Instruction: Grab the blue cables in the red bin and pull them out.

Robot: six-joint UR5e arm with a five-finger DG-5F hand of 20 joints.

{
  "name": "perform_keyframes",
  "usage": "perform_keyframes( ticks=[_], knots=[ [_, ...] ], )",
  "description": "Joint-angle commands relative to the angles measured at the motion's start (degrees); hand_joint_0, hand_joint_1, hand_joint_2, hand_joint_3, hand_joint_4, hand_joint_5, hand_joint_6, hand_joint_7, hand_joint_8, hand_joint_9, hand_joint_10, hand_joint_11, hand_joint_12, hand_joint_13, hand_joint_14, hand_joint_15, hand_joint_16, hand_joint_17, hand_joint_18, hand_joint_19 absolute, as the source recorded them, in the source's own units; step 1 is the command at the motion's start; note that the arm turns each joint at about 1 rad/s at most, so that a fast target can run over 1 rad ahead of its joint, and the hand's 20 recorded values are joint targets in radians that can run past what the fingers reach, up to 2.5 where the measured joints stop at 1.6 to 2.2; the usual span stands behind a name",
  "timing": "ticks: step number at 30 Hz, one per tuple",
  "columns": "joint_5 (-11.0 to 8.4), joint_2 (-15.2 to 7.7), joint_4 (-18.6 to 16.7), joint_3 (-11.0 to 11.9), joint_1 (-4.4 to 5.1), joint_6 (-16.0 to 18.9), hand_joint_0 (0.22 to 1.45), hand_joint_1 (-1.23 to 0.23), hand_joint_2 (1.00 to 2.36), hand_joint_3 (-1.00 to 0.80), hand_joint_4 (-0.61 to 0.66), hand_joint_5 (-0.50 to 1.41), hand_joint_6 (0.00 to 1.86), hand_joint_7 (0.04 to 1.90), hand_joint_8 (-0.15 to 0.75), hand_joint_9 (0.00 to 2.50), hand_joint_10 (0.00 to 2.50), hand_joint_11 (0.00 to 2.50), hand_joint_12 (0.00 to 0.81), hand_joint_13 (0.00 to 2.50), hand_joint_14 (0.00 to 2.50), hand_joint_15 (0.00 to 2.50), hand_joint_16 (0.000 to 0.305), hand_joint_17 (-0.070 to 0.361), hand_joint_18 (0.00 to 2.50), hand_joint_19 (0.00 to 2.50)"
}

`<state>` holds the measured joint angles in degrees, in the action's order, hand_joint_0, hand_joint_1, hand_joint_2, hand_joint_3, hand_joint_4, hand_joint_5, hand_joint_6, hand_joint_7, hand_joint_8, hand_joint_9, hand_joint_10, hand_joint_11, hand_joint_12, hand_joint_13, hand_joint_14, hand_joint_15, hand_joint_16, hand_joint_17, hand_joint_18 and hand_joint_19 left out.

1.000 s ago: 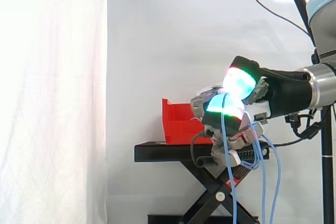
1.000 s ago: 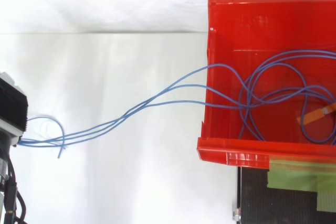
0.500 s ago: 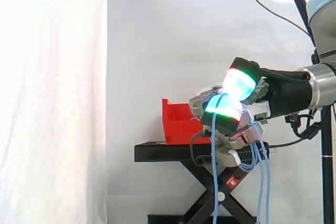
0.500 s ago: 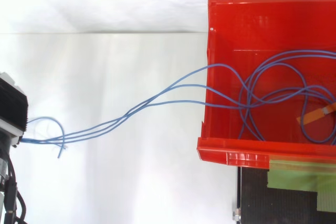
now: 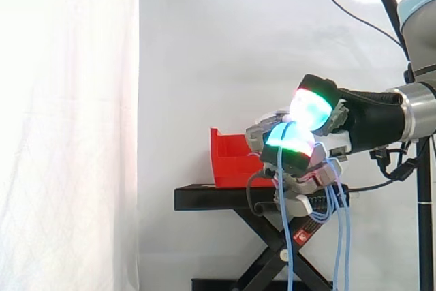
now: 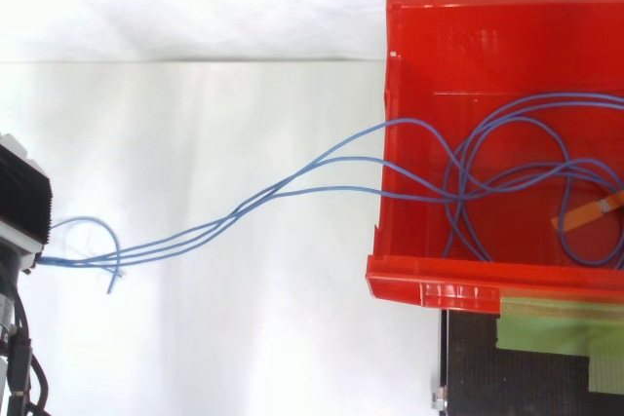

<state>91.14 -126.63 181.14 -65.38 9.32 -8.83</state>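
Note:
The red bin (image 5: pixel 231 161) stands on the black stand, and from above its floor (image 6: pixel 507 65) holds loops of blue cables (image 6: pixel 526 182). Strands of those cables run out over the bin's left wall and stretch across to the hand (image 6: pixel 21 204) at the left edge of the top view. In the side view the hand (image 5: pixel 306 134) hovers to the right of the bin, a little above the stand top, with fingers curled and pads glowing green and red. It is shut on the cables, whose loose ends (image 5: pixel 337 236) hang straight down below it.
A black scissor-lift stand (image 5: pixel 225 199) carries the bin. Green tape (image 6: pixel 556 323) sits on the stand beside the bin's front edge. An orange tag (image 6: pixel 585 213) lies among the cables in the bin. A white curtain hangs behind.
The hand and the stretched strands stay put. The hanging cable ends, spread and swinging a second ago, have settled into nearly straight vertical lines under the hand.

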Motion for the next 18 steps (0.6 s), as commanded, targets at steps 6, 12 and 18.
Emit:
perform_keyframes(
  ticks=[6,12,18],
  knots=[
    [0.0,-0.02,0.0,-0.01,0.0,0.0,0.94,-0.96,1.01,-0.86,-0.12,0.68,1.27,0.48,0.187,1.33,0.02,1.58,0.301,1.37,0.02,1.55,0.048,0.108,0.96,0.89],
    [0.0,-0.02,0.0,-0.01,0.0,0.0,0.94,-0.96,1.01,-0.86,-0.12,0.68,1.27,0.49,0.189,1.33,0.02,1.57,0.298,1.37,0.02,1.55,0.048,0.108,0.96,0.89],
    [0.0,-0.02,0.0,-0.01,0.0,0.0,0.94,-0.95,1.0,-0.87,-0.11,0.68,1.27,0.48,0.187,1.33,0.02,1.59,0.301,1.37,0.02,1.55,0.048,0.108,0.95,0.89]
  ],
)
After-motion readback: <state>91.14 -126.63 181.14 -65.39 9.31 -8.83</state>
